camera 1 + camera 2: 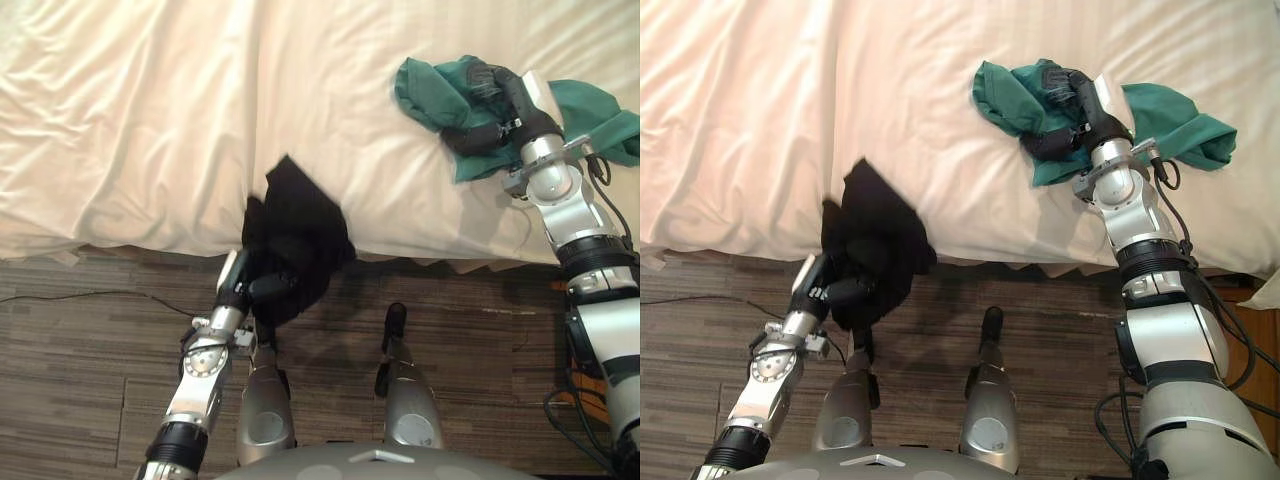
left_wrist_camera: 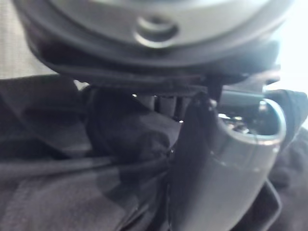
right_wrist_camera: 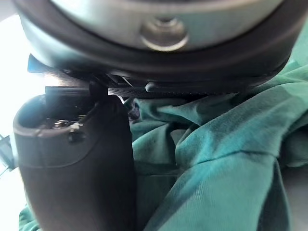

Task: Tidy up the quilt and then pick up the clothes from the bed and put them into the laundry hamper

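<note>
A black garment (image 1: 295,225) hangs over the near edge of the bed, partly on the cream quilt (image 1: 150,120). My left hand (image 1: 262,288) is shut on its lower part, just off the bed's edge; dark cloth (image 2: 57,192) bunches past that hand's thumb (image 2: 231,159). Further back on the right, a green garment (image 1: 440,90) lies crumpled on the quilt. My right hand (image 1: 490,105) rests on top of it, fingers spread wide over the folds. Green cloth (image 3: 216,159) presses against that hand's thumb (image 3: 77,163).
The quilt lies spread over the bed with soft creases, and its front edge (image 1: 120,245) hangs above the striped brown floor (image 1: 90,370). An orange-brown thing (image 1: 1252,345) sits on the floor at the far right, beside my right arm.
</note>
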Controlling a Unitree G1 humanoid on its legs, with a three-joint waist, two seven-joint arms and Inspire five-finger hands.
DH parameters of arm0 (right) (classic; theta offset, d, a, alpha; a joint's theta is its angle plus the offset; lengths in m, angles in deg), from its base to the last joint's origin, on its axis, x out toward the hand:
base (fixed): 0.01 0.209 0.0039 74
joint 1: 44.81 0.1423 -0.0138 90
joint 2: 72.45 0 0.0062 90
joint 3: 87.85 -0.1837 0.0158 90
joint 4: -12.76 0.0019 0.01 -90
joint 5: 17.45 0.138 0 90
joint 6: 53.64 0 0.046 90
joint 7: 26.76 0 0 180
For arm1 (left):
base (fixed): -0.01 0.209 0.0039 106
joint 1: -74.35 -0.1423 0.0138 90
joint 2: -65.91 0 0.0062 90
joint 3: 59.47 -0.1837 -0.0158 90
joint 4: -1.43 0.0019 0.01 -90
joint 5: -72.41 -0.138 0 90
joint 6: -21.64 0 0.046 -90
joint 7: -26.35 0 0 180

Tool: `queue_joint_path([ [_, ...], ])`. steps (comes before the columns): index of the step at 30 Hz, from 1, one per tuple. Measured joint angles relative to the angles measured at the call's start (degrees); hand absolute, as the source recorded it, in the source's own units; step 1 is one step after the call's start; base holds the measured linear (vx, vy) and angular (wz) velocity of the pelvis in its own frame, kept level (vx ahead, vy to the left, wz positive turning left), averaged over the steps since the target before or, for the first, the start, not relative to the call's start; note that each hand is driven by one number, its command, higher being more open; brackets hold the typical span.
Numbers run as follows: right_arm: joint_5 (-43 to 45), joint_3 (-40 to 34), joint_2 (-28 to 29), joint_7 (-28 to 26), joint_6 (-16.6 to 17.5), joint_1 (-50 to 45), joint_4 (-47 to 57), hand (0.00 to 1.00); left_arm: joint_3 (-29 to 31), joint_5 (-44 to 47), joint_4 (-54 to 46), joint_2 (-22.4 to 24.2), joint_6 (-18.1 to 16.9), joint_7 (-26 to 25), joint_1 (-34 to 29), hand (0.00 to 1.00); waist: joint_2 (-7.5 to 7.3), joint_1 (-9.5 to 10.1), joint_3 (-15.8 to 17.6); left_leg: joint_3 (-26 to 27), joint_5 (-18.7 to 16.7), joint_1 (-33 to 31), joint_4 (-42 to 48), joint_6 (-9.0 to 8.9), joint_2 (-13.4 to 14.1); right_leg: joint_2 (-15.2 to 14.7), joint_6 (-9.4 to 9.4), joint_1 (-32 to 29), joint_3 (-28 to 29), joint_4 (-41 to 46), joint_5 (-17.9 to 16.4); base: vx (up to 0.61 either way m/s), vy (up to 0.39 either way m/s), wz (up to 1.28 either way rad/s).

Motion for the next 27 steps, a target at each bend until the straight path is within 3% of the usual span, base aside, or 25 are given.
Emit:
queue_joint_path([
  [5, 1.6, -8.7, 3.1, 1.9, -0.1, -7.2, 3.2, 0.0, -3.3, -0.1, 2.2, 0.5, 3.8, -0.2, -3.0, 0.0, 0.0, 1.39, 0.2, -0.6, 0.3, 0.8, -0.3, -0.04, 0.0, 0.0, 0.18, 1.2, -0.3, 0.0, -0.2, -0.02, 0.01, 0.06],
  [9, 8.3, -16.5, 13.0, 3.4, -0.2, -21.6, 14.2, 0.0, -3.0, -1.1, 2.2, 1.3, 5.0, -0.5, -2.2, 0.0, -0.99, 0.6, -0.5, -1.0, -0.1, 4.5, -0.4, -0.12, 0.1, 0.1, -0.05, 5.4, -1.1, 0.0, -1.7, 0.03, 0.008, 0.08],
  [12, 12.4, -18.1, 23.7, 2.0, 0.1, -37.3, 23.3, 0.0, -1.0, -4.3, 2.2, 1.3, 5.8, -1.0, -2.5, 0.0, -3.64, -0.69, -5.7, -0.4, -0.6, 6.3, -0.6, -0.2, 0.4, 0.3, -0.22, 7.1, -1.5, 0.0, -2.9, 0.05, -0.007, 0.0],
  [17, 14.1, -17.2, 35.2, -2.2, -0.4, -53.9, 23.6, 0.0, 0.8, -5.1, 3.2, 1.5, 6.2, -1.1, -4.9, 0.0, -7.21, -1.39, -11.6, 4.3, -2.6, 11.7, -0.6, -0.45, 0.2, 0.3, -0.06, 9.1, 2.7, 0.0, -3.3, 0.03, 0.01, -0.4],
  [23, 13.9, -13.8, 37.4, -6.1, -4.5, -63.2, 11.7, 0.0, 0.6, -10.2, 10.4, 2.4, 7.8, -1.0, -5.4, 0.0, -6.33, -2.26, -13.1, 6.8, -3.8, 15.9, -0.4, -0.67, 0.3, 0.5, -0.24, 11.1, 4.9, 1.2, -4.8, -0.02, 0.005, -0.23],
  [25, 14.0, -13.7, 38.0, -6.5, -4.6, -65.2, 9.2, 0.0, 0.4, -11.3, 10.8, 3.3, 7.8, -1.2, -6.8, 0.0, -5.68, -3.99, -13.1, 5.0, -4.5, 15.9, 0.3, -0.11, 0.3, 1.3, 1.07, 10.1, 9.1, 7.0, -10.1, -0.02, -0.008, 0.32],
  [27, 13.9, -14.9, 38.2, -6.2, -4.3, -65.0, 9.3, 0.0, -1.0, -11.3, 10.8, 3.7, 8.3, -1.7, -7.1, 0.0, -5.43, -5.11, -13.2, 2.4, -4.6, 15.0, 1.4, 0.19, 0.1, 3.3, 1.08, 10.0, 15.9, 11.1, -15.0, -0.01, -0.03, 0.66],
])
